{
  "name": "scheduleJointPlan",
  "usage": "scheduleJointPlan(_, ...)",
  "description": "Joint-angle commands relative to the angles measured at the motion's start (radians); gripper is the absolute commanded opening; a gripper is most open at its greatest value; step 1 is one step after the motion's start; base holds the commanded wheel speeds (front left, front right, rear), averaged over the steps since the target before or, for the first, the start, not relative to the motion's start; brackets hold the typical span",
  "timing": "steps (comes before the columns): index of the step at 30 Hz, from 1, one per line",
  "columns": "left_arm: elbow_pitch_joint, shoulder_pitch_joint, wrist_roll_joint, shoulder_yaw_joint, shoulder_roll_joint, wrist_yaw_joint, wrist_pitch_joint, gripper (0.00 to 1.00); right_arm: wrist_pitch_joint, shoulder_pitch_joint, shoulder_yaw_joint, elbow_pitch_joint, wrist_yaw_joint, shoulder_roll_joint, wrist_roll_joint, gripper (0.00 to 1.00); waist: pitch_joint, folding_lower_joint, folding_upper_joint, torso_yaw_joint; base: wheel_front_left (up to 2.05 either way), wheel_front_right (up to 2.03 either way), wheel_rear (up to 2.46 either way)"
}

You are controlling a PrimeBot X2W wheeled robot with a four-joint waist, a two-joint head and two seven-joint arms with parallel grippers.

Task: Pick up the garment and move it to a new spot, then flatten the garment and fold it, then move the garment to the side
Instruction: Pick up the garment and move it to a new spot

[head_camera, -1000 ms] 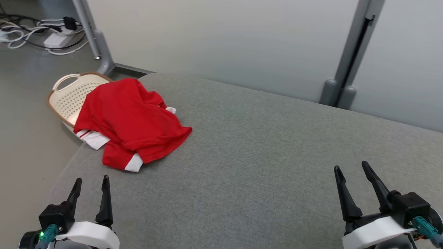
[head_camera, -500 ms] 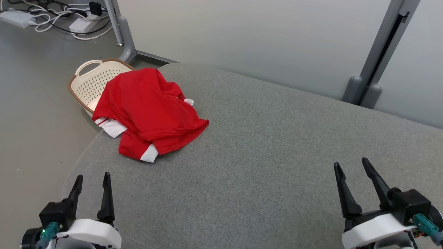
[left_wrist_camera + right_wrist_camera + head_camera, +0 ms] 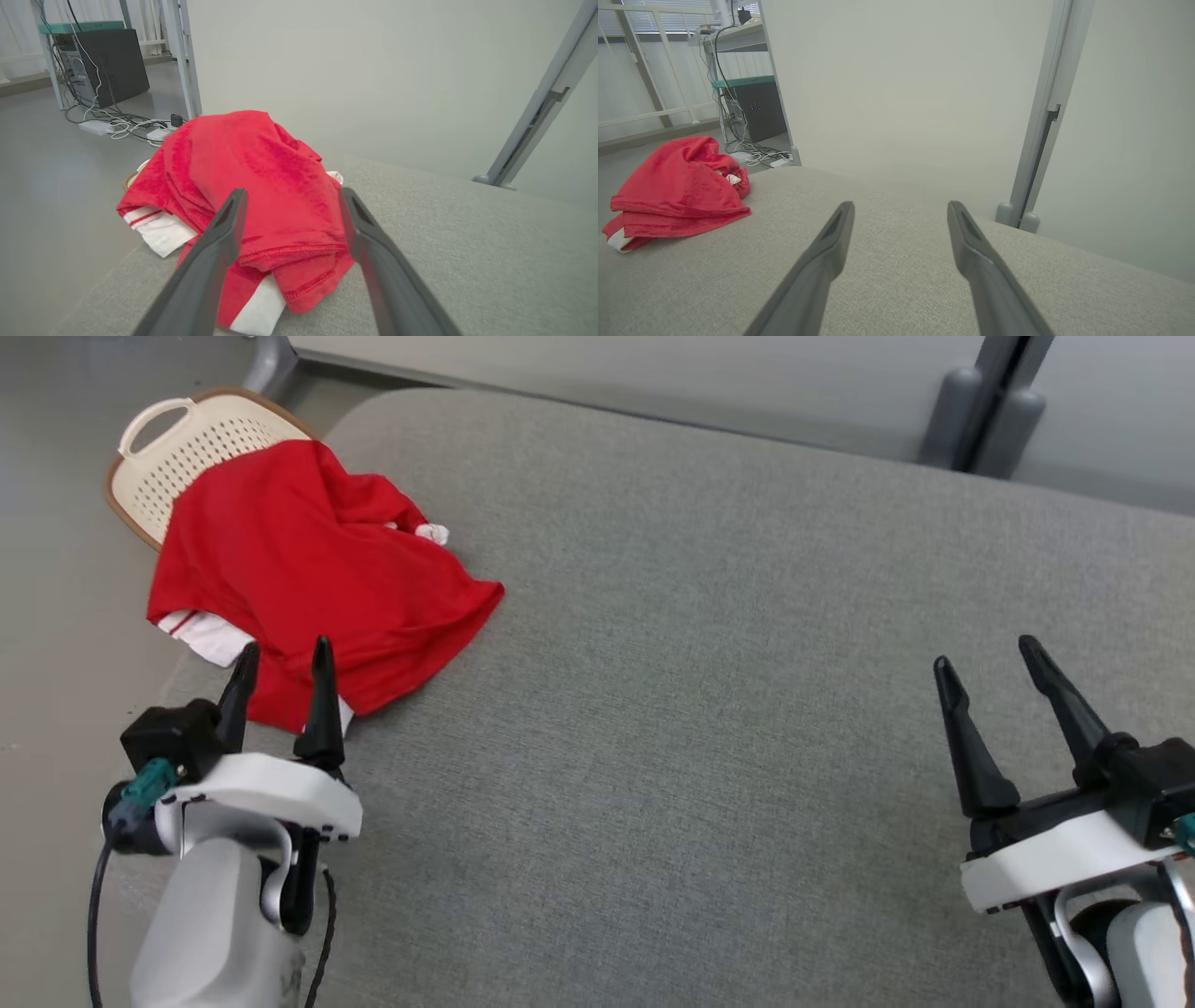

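Both pairs of jaws stand spread wide and hold nothing: the left gripper (image 3: 285,649) hovers low with its tips right at the near hem of the garment (image 3: 299,569), though I can't tell whether they touch the cloth. The right gripper (image 3: 984,653) hangs over the cushion (image 3: 709,663) near its right edge, well apart from the garment. Red with white trim, the garment lies crumpled at the cushion's far left corner, its left part draped off the edge onto a pale basket (image 3: 201,439).
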Motion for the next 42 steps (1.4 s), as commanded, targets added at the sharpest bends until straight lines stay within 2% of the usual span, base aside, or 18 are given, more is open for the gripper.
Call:
scheduleJointPlan(1, 0.021, -0.025, -0.005, -0.001, 0.002, -0.002, -0.001, 1.00, 0.004, -0.014, -0.001, -0.005, 0.000, -0.011, -0.002, 1.00, 0.085, 0.0000, 0.0000, -0.046, 0.00, 0.00, 0.00)
scheduleJointPlan(5, 0.188, -0.152, -0.026, 0.006, 0.005, -0.003, 0.000, 1.00, 0.020, -0.055, -0.007, -0.029, 0.000, -0.036, 0.000, 1.00, 0.169, 0.0000, 0.0000, -0.078, 0.00, 0.00, 0.00)
scheduleJointPlan(10, 0.408, -0.270, -0.033, 0.026, 0.046, 0.021, 0.006, 1.00, 0.025, -0.089, -0.014, -0.045, 0.000, -0.049, 0.004, 1.00, 0.238, 0.0000, 0.0000, -0.102, 0.00, 0.00, 0.00)
scheduleJointPlan(14, 0.505, -0.326, -0.041, 0.034, 0.064, 0.024, 0.001, 1.00, 0.019, -0.094, -0.028, -0.042, 0.000, -0.052, 0.013, 1.00, 0.256, 0.0000, 0.0000, -0.097, 0.00, 0.00, 0.00)
scheduleJointPlan(15, 0.524, -0.335, -0.044, 0.036, 0.066, 0.024, 0.001, 0.94, 0.018, -0.093, -0.030, -0.040, 0.000, -0.050, 0.016, 1.00, 0.257, 0.0000, 0.0000, -0.094, 0.00, 0.00, 0.00)
scheduleJointPlan(16, 0.540, -0.343, -0.042, 0.033, 0.074, 0.020, 0.001, 0.36, 0.017, -0.093, -0.033, -0.039, 0.000, -0.049, 0.017, 1.00, 0.258, 0.0000, 0.0000, -0.091, 0.00, 0.00, 0.00)
scheduleJointPlan(17, 0.553, -0.351, -0.046, 0.035, 0.077, 0.017, 0.002, 0.00, 0.017, -0.094, -0.035, -0.039, 0.000, -0.048, 0.016, 1.00, 0.259, 0.0000, 0.0000, -0.088, 0.00, 0.00, 0.00)
scheduleJointPlan(19, 0.575, -0.361, -0.048, 0.033, 0.084, 0.011, 0.001, 0.00, 0.017, -0.097, -0.035, -0.035, 0.000, -0.045, 0.017, 1.00, 0.254, 0.0000, 0.0000, -0.082, 0.00, 0.00, 0.00)
scheduleJointPlan(21, 0.528, -0.358, -0.041, 0.037, 0.095, 0.009, -0.001, 0.00, 0.013, -0.097, -0.036, -0.029, 0.000, -0.042, 0.022, 1.00, 0.235, 0.0000, 0.0000, -0.074, 0.00, 0.00, 0.00)
scheduleJointPlan(27, 0.292, -0.281, -0.004, 0.062, 0.097, 0.027, -0.001, 0.00, -0.010, -0.066, -0.044, -0.002, 0.000, -0.026, 0.025, 1.00, 0.155, 0.0000, 0.0000, -0.064, 0.00, 0.00, 0.00)
scheduleJointPlan(34, 0.002, -0.143, 0.045, 0.070, 0.075, 0.016, -0.001, 0.00, -0.039, -0.009, -0.058, 0.045, 0.000, 0.014, 0.027, 1.00, 0.013, 0.0000, 0.0000, -0.072, 0.00, 0.00, 0.00)
scheduleJointPlan(42, -0.205, 0.030, 0.071, 0.011, 0.038, 0.005, -0.001, 0.00, -0.059, 0.049, -0.058, 0.074, 0.000, 0.062, 0.029, 1.00, -0.099, 0.0000, 0.0000, -0.115, 0.00, 0.00, 0.00)
